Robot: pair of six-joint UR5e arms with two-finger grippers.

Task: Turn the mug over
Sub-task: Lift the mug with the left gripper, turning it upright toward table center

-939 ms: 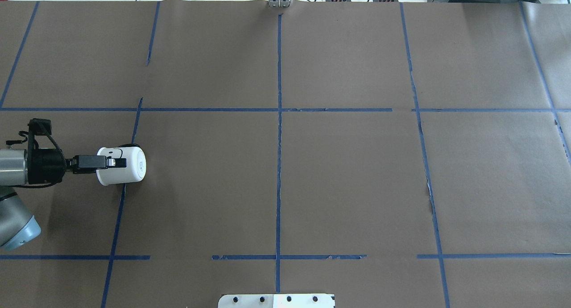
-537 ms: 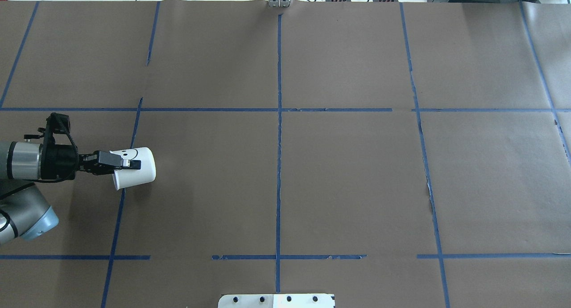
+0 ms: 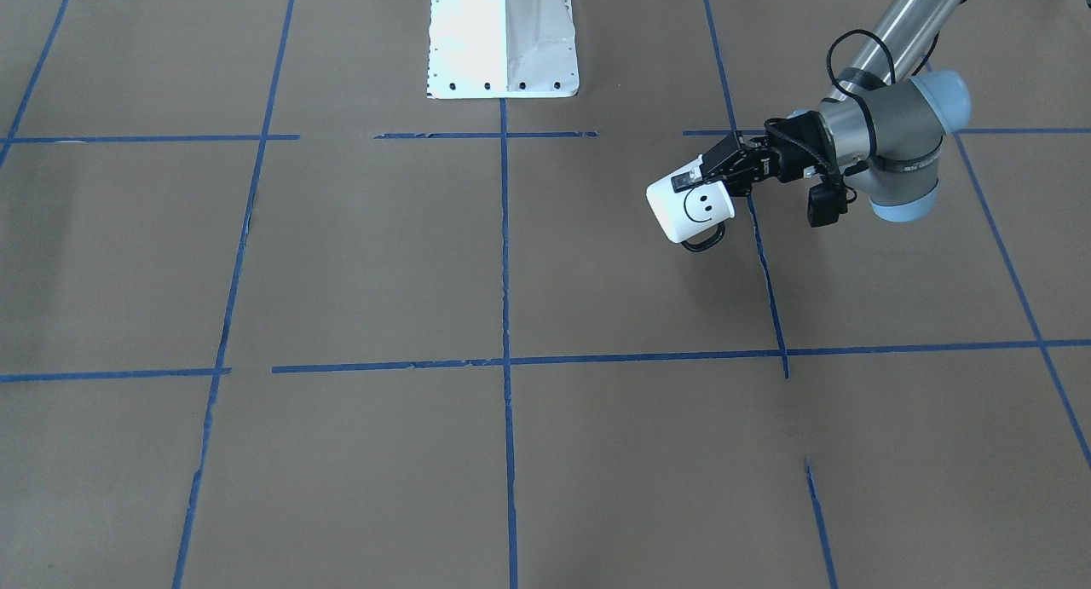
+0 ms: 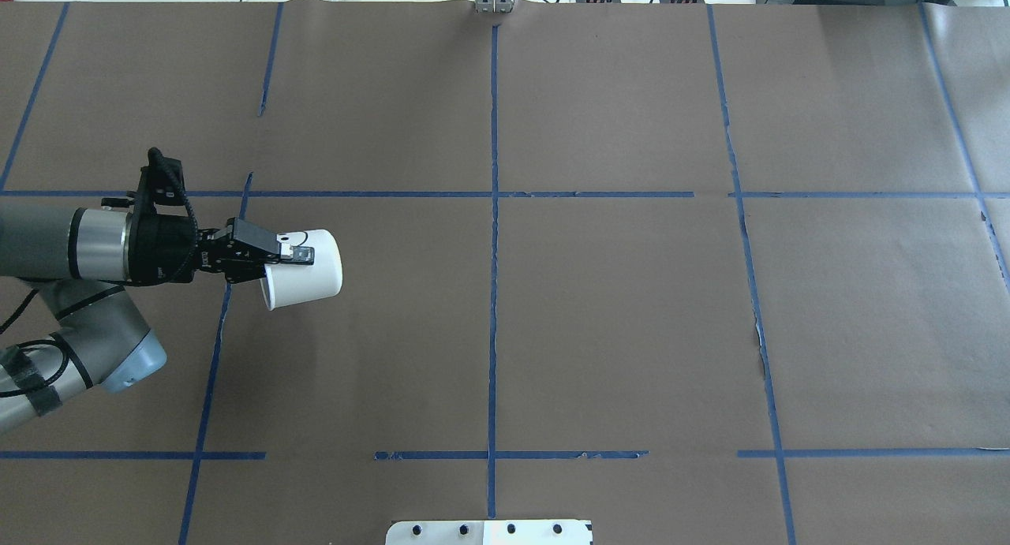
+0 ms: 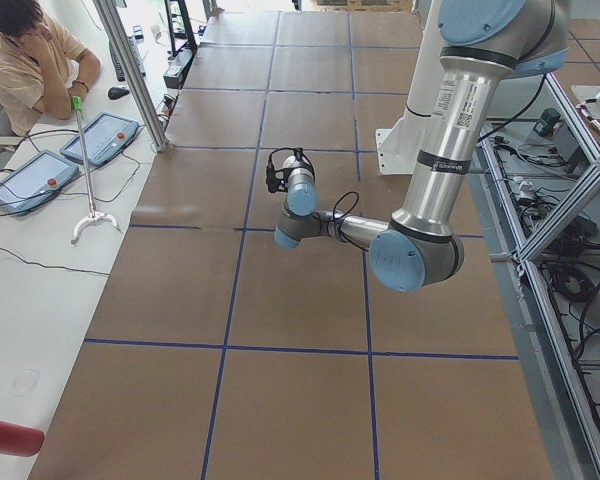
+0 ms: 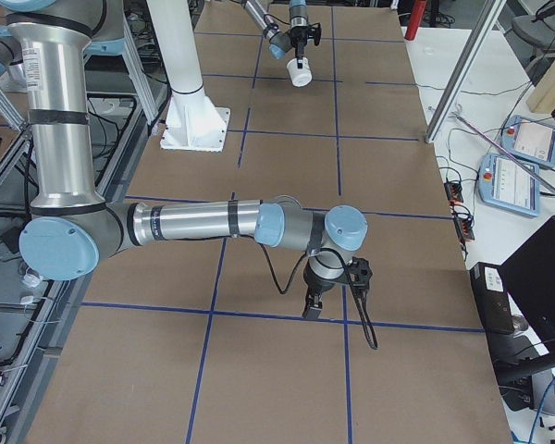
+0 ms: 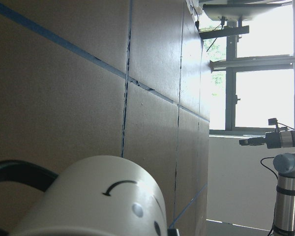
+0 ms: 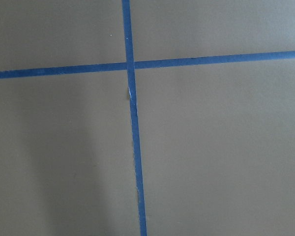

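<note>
The white mug (image 4: 314,274) with a black smiley face (image 3: 701,205) and a thin black loop handle (image 3: 703,244) is held in the air, tilted on its side, over the left part of the table. My left gripper (image 4: 293,255) is shut on the mug's rim, one finger (image 3: 684,181) outside the wall. The mug's closed bottom points away from the arm. The mug fills the lower part of the left wrist view (image 7: 103,201) and shows far off in the exterior right view (image 6: 302,76). My right gripper (image 6: 312,308) points down at the paper and shows only in that side view; it is wide open.
Brown paper with blue tape lines (image 4: 494,237) covers the table. The white robot base (image 3: 503,39) stands at the near middle edge. An operator (image 5: 25,55) sits at a side table with tablets (image 5: 30,180) beyond the far edge.
My left gripper has lifted the mug off the table and carried it right and farther from the robot. The mug has turned with the gripper.
</note>
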